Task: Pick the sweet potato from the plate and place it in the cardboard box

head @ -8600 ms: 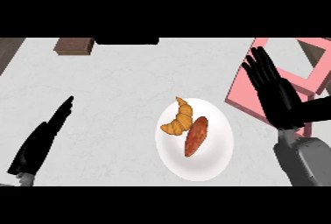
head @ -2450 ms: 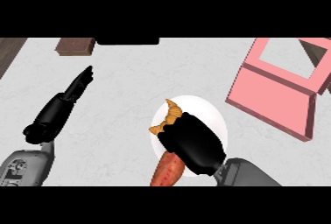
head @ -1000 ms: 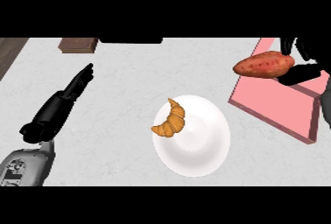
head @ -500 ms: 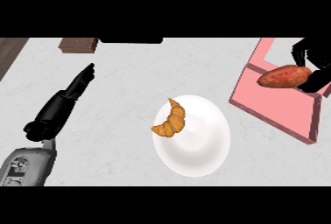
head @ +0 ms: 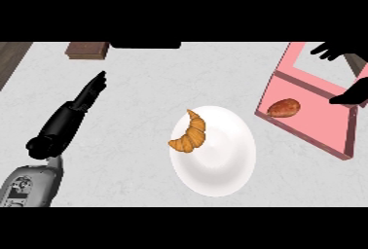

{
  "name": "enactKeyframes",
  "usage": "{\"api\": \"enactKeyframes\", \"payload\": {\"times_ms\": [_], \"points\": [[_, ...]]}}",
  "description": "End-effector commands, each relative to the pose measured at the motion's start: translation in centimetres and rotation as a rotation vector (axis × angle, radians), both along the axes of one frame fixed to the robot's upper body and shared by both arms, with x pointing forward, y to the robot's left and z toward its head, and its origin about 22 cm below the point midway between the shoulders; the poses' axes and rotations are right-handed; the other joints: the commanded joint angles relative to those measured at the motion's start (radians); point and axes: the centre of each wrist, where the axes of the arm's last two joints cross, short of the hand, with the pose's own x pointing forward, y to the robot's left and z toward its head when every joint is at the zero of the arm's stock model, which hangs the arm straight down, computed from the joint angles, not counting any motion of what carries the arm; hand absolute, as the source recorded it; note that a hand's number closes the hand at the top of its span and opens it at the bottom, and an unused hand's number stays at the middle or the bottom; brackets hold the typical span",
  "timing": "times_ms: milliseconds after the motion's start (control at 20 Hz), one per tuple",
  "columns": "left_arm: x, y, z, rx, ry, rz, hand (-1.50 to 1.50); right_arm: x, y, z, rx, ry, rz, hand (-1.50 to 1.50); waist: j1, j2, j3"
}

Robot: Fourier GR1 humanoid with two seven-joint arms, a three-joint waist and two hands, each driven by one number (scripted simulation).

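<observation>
The reddish-brown sweet potato (head: pixel 285 107) lies inside the pink cardboard box (head: pixel 316 140) at the right, near its left wall. My right hand (head: pixel 350 95) hovers over the box at the right edge, fingers spread and open, apart from the sweet potato; only parts of it show. The white plate (head: pixel 215 160) sits in the middle of the counter with a croissant (head: pixel 190 133) on its left rim. My left hand (head: pixel 84 95) rests open at the left, fingers straight and pointing away from me.
A dark brown block (head: pixel 87 50) lies at the counter's far left edge, next to a black object (head: pixel 146 44) at the back. The counter's left edge shows as a dark wooden strip (head: pixel 10 61).
My right hand carried the sweet potato from above the box down into it and let go; the hand has now opened and drawn back to the right. The left hand has not moved.
</observation>
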Motion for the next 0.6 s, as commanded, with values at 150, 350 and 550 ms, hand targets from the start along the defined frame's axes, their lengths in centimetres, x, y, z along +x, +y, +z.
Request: {"api": "enactKeyframes", "payload": {"times_ms": [150, 350, 550], "points": [[-0.2, 1.1, -0.5, -0.009, -0.001, 0.014, 0.0, 0.8, -1.5, -1.0, 0.729, -0.176, -0.063, -1.5, -0.012, -0.001, 0.001], [-0.1, -0.1, -0.2, -0.011, -0.008, 0.008, 0.0, 0.4, -4.2, -1.7, 0.968, -0.124, -0.23, -1.5, -0.011, 0.0, 0.0], [0.9, 0.6, 1.0, 0.006, -0.023, 0.021, 0.0, -1.0, -7.8, -1.1, 1.016, -0.146, -0.332, -1.5, -0.001, 0.004, 0.0]]}}
